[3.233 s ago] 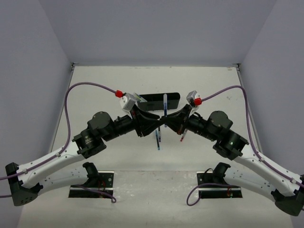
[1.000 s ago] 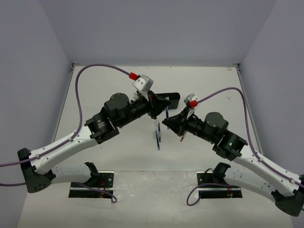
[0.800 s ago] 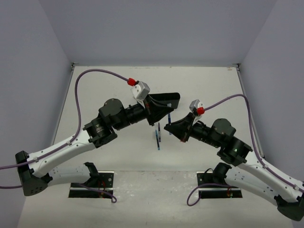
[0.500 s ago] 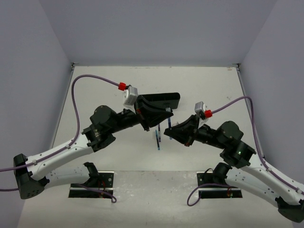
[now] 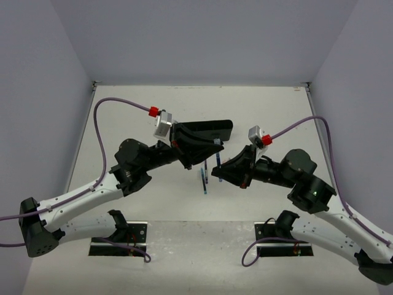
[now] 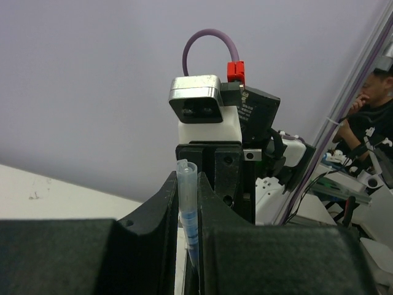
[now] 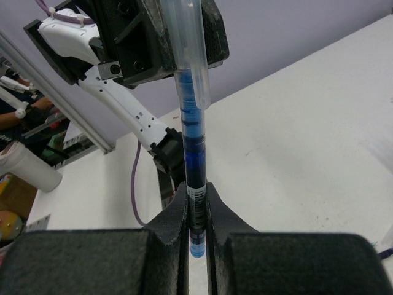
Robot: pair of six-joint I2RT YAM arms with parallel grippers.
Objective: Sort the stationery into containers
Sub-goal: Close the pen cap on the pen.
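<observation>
A blue pen with a clear cap (image 7: 191,135) stands between my two grippers. My right gripper (image 7: 196,212) is shut on its barcode end. My left gripper (image 6: 187,184) is shut on the capped end of the same pen (image 6: 188,206). In the top view the left gripper (image 5: 214,147) and right gripper (image 5: 217,170) meet tip to tip above the table, with the pen (image 5: 218,161) between them. The black organizer tray (image 5: 209,129) lies just behind them, partly hidden by the left gripper. Two dark blue pens (image 5: 204,179) lie on the table below. The eraser is out of view.
The white table is walled by grey panels on three sides. Two black base plates (image 5: 116,238) (image 5: 284,239) sit at the near edge. Purple cables (image 5: 123,102) arch over both arms. The right arm covers the table to the right of the loose pens.
The left gripper rose and moved a little to the right. The right gripper rose a little with the blue pen. The two now meet on that pen.
</observation>
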